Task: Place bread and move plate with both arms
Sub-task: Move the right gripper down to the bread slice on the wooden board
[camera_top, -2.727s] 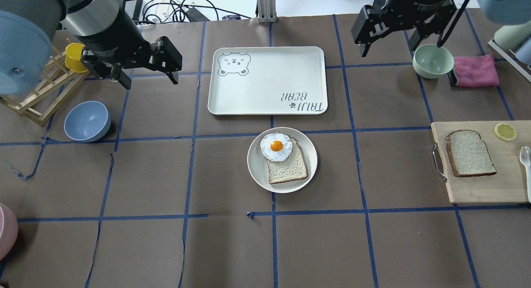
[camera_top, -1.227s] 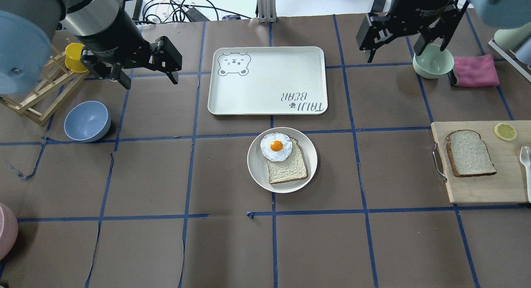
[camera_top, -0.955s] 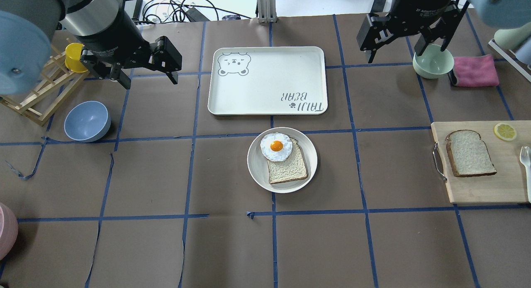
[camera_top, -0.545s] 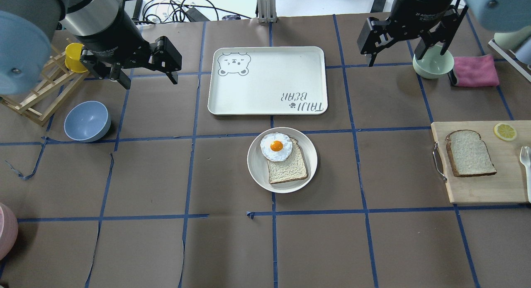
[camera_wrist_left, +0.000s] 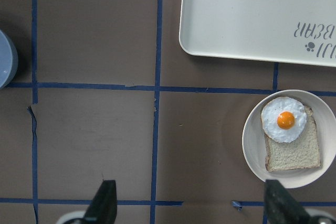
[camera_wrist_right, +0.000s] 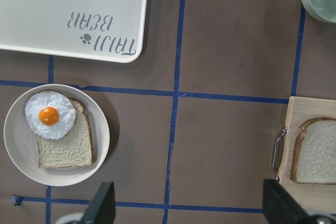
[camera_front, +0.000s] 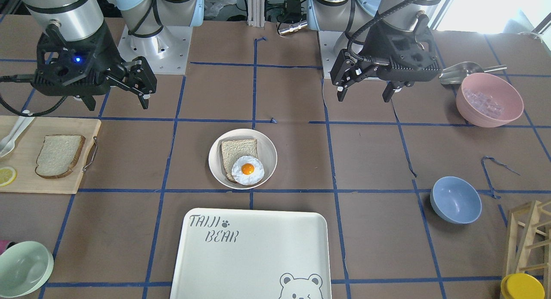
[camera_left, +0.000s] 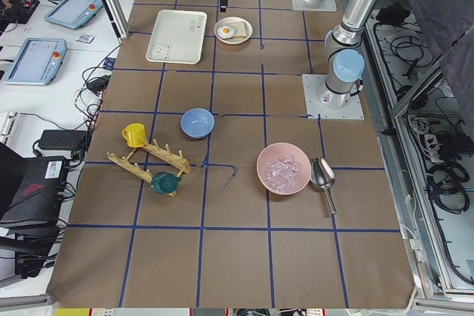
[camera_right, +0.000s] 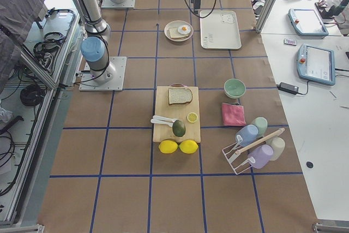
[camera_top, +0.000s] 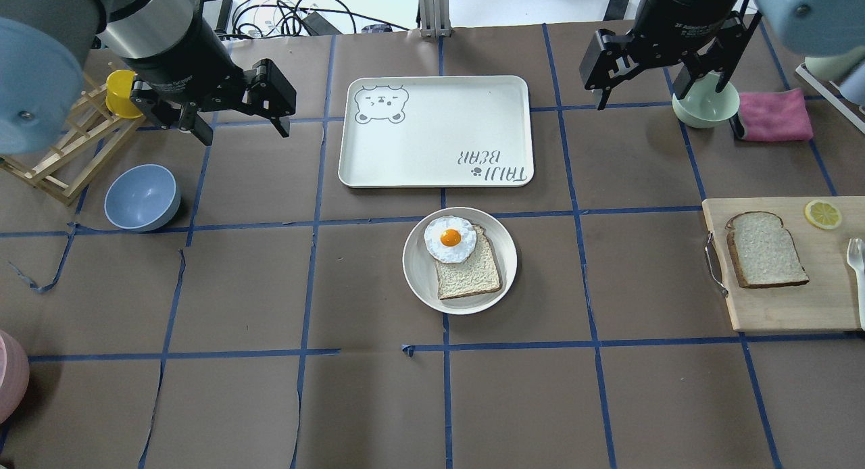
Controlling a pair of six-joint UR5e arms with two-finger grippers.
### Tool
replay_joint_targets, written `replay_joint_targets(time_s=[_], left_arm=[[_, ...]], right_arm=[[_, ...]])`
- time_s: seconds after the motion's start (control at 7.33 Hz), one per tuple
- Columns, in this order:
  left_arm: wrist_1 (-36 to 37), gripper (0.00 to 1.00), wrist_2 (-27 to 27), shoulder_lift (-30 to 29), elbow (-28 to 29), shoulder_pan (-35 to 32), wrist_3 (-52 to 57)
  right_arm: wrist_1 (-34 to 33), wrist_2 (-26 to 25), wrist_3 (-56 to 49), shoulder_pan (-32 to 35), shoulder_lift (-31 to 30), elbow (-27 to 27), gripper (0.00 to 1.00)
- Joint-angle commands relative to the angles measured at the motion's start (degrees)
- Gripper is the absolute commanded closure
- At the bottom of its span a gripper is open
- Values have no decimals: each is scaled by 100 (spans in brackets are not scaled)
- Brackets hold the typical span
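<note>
The bread point(camera_top: 767, 249), pale with a thick dark crust, lies on a wooden cutting board at the table's right; it also shows in the front view point(camera_front: 58, 156) and the right wrist view point(camera_wrist_right: 317, 150). The plate point(camera_top: 413, 266) sits mid-table and holds a thinner slice with a fried egg; it shows in the left wrist view point(camera_wrist_left: 252, 145) too. My left gripper point(camera_top: 244, 132) hovers open and empty at the far left. My right gripper point(camera_top: 638, 99) hovers open and empty at the far right, well above and beyond the bread.
A white bear-printed tray point(camera_top: 436, 131) lies just beyond the plate. A pale green bowl point(camera_top: 705, 104) and pink cloth point(camera_top: 774, 114) sit to the right of the right gripper. A blue bowl point(camera_top: 142, 197) and wooden rack point(camera_top: 61, 151) are at the left. The cutting board point(camera_top: 784, 307) carries a lemon slice.
My right gripper has barely moved, staying open. The left arm, bread and plate have not moved.
</note>
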Motion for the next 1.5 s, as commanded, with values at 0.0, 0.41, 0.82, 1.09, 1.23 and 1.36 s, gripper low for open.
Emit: replay_joint_targets(time_s=[0.0,0.41,0.82,1.09,1.23,1.36], left_arm=[[0,0,0,0,0,0,0],[0,0,9,0,0,0,0],[0,0,0,0,0,9,0],[0,0,0,0,0,0,0],[0,0,0,0,0,0,0],[0,0,0,0,0,0,0]], right_arm=[[-9,-48,1,-8,12,5,0],[-253,-653,-219,-1040,126,703,0],[-2530,-1415,-631,-2123,292,2766,0],[-4073,-1393,-1210,-2449,660,3606,0],[-4192,-1271,-1429,-2494,975,3600,0],[-4341,-1270,-1510,-2521,1100,3617,0]])
